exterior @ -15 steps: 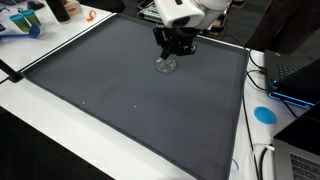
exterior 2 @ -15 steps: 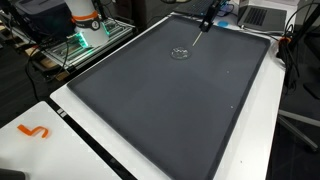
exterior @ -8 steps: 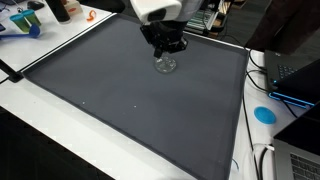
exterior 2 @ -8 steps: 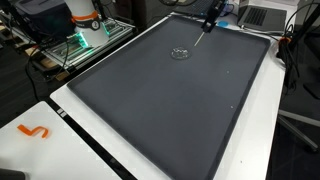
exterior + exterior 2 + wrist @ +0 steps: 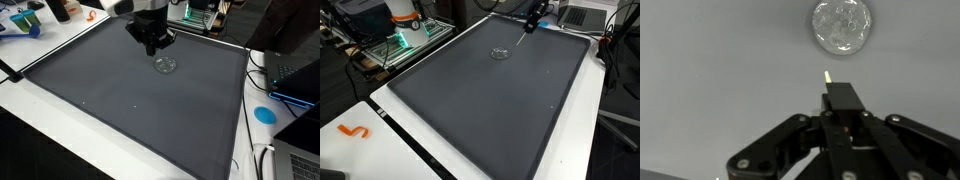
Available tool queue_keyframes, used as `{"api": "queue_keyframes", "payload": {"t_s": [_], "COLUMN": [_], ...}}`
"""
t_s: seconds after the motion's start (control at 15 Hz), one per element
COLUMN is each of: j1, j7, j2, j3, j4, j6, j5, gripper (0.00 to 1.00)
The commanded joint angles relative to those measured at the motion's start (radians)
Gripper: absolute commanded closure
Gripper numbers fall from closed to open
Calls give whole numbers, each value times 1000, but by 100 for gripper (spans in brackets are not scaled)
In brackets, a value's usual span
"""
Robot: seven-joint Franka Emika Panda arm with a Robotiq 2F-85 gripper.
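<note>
A small clear glass dish lies on the dark grey mat near its far side; it also shows in the other exterior view and at the top of the wrist view. My gripper hangs above the mat beside the dish, apart from it, and also shows in the other exterior view. In the wrist view its fingers are shut on a thin pale yellow stick, which points toward the dish without touching it.
The mat lies on a white table. A blue disc, cables and a laptop lie along one side. An orange hook lies at a corner. A rack with a green-lit device stands beside the table.
My gripper has lifted and moved sideways near the glass dish, carrying the stick. The dish has stayed in place.
</note>
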Motion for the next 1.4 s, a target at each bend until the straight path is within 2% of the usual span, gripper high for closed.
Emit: {"api": "queue_keyframes", "payload": {"t_s": [0.0,0.87,1.33], "j1": [-60,-259,-329], "j7": [-89,-423,-581], "j2": [-6,-37,-66], "j3": [10,15,12], "j4": [5,-57,-145], "j6": [-18,-12,2], "j5": [96,364,473], "gripper": [97,97,97]}}
